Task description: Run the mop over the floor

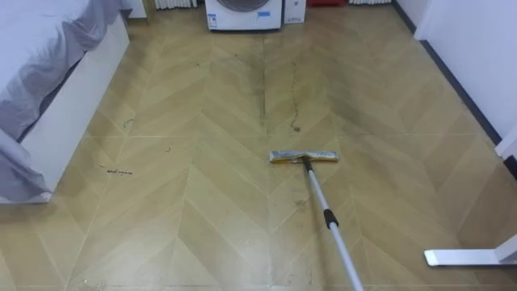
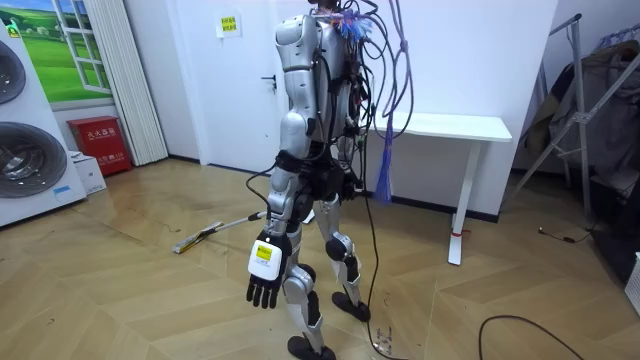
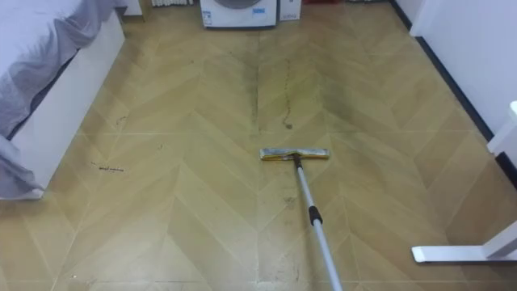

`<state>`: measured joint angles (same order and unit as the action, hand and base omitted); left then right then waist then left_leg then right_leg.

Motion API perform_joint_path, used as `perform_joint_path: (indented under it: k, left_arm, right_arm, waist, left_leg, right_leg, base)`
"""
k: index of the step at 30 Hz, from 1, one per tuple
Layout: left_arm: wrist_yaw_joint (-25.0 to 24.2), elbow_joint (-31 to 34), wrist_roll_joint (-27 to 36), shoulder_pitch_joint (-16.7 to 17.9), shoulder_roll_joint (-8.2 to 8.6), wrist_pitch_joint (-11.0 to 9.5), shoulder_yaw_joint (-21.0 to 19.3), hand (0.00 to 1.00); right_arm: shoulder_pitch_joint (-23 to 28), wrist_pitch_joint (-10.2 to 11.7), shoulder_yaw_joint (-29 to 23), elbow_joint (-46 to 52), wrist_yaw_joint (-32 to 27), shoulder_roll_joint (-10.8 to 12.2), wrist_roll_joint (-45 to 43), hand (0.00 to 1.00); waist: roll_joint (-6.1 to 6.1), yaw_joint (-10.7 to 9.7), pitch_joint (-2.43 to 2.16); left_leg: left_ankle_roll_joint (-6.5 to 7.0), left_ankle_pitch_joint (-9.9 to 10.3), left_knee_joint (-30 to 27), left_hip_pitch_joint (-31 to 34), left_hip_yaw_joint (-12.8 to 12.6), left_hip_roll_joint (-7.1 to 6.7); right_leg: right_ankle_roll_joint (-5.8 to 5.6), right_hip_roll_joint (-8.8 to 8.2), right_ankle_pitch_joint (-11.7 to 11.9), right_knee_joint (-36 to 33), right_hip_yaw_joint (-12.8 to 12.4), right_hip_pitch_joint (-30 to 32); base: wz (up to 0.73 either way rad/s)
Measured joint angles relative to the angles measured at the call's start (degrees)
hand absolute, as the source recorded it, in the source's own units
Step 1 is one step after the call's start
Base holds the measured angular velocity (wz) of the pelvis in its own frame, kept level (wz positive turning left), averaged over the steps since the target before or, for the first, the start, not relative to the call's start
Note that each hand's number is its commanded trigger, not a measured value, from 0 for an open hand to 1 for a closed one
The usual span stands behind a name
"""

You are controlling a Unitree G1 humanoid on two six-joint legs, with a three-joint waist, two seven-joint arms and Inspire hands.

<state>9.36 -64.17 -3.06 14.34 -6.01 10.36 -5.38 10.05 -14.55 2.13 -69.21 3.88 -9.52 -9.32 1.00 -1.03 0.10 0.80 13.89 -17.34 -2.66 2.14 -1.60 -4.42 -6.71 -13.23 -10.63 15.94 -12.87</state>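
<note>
A flat mop lies on the wooden floor, its yellow-edged head (image 1: pixel 304 157) ahead of me and slightly to the right. Its white pole (image 1: pixel 327 218) runs back toward my lower right and leaves the picture. In the room view the mop head (image 2: pixel 195 238) rests on the floor at the room view's left, and the pole (image 2: pixel 240 220) rises to my hip, where my body hides its end. My left hand (image 2: pixel 262 290) hangs by my thigh with relaxed fingers, holding nothing. A darker damp streak (image 1: pixel 262 89) runs along the floor beyond the mop head.
A bed (image 1: pixel 48 81) with grey covers stands at the left, and a washing machine (image 1: pixel 244 12) is straight ahead at the far wall. A white table foot (image 1: pixel 468 257) lies at the lower right. Small dirt marks (image 1: pixel 119 170) dot the floor. A white desk (image 2: pixel 455 128) stands beside me on my right.
</note>
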Motion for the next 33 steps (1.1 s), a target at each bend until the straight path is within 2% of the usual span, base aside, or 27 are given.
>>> perform_joint_path:
  k: [14, 21, 27, 31, 33]
  left_arm:
    - [-0.57, 0.01, 0.15, 0.16, -0.05, 0.77, 0.0, 0.0]
    - [-2.33, 0.01, 0.07, -0.53, -0.07, 0.91, 0.04, 0.0]
    - [-3.45, -0.67, -0.02, -3.84, -0.13, 0.98, 0.45, 0.0]
    - [-3.46, -2.85, -0.38, -7.73, -0.85, 0.75, 3.51, 0.0]
    - [-3.39, -3.51, -0.16, -9.31, -0.85, 0.45, 3.83, 0.0]
  right_arm:
    - [-0.09, -0.29, 0.0, -0.2, 0.04, -0.02, 0.21, 1.0]
    - [-2.23, -0.37, -0.04, -2.15, 0.05, -0.01, 0.01, 1.0]
    - [-5.03, -0.39, -0.12, -4.01, 0.0, -0.04, 0.67, 1.0]
    - [-7.94, -0.34, -0.03, -4.78, -0.65, -0.27, 0.86, 1.0]
    - [-9.19, -0.13, 0.07, -4.73, -1.57, -0.27, 1.56, 1.0]
  waist:
    - [0.0, 0.03, 0.0]
    - [-0.12, -0.15, -0.06]
    - [-0.52, -0.08, -0.12]
    - [-1.12, -0.05, -0.05]
    - [-1.48, 0.01, 0.79]
  left_leg:
    - [-0.04, -0.03, 0.23, -0.28, 0.06, -0.01]
    - [-0.03, -0.05, -0.64, 3.28, 0.04, 0.07]
    - [0.03, -0.05, -3.79, 10.38, 0.23, 0.26]
    - [0.13, -0.06, -6.48, 16.58, 0.39, 0.71]
    - [0.2, -0.13, -7.57, 19.1, 0.38, 0.92]
  right_leg:
    - [0.0, 0.03, 0.0, 0.02, -0.17, -0.01]
    - [0.09, 0.05, 0.05, -0.56, -0.24, 3.43]
    - [0.15, 0.06, 0.08, -2.73, -0.06, 9.46]
    - [0.3, 0.2, -0.01, -5.78, -0.29, 16.04]
    - [0.49, 0.29, -0.12, -7.55, -0.93, 19.06]
  base:
    - [0.0]
    - [0.0]
    - [0.04]
    - [0.02]
    - [-0.07]
